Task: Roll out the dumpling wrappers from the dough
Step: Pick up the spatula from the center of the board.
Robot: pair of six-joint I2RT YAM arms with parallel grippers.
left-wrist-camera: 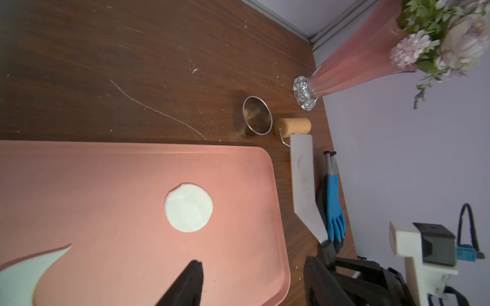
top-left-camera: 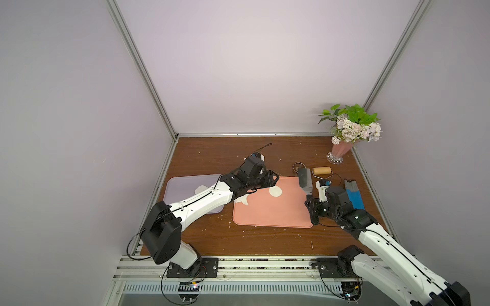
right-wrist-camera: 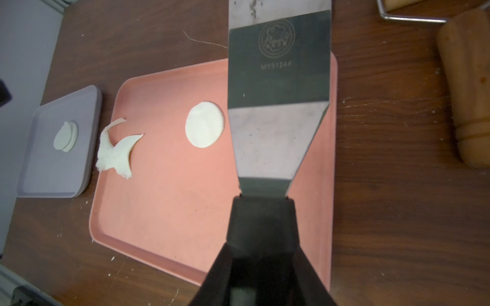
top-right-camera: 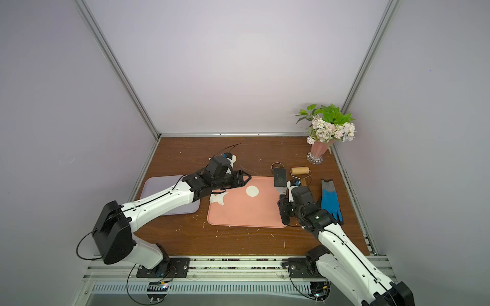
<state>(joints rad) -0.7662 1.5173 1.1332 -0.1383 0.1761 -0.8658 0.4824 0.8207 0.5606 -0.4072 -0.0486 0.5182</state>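
Right fingers (right-wrist-camera: 212, 286) clamp the spatula (right-wrist-camera: 278, 79), left fingers (left-wrist-camera: 188, 283) half-open and empty; too steep a scoop could crumple that wrapper (right-wrist-camera: 204, 124).

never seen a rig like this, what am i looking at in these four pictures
These are two robot arms at the front of a wooden table, each ending in a two-finger gripper. Two pictures look down from overhead, side by side like a pair of eyes; the other two come from cameras on the arms' wrists. On the pink tray lie one dough circle and a ragged dough scrap. The purple tray beside it holds a small stack of dough circles. Nearby are a steel ring, a wooden roller, a blue glove and a vase of flowers. The right gripper is shut on a metal spatula. The left gripper hovers over the pink tray's far edge; nothing shows in it.
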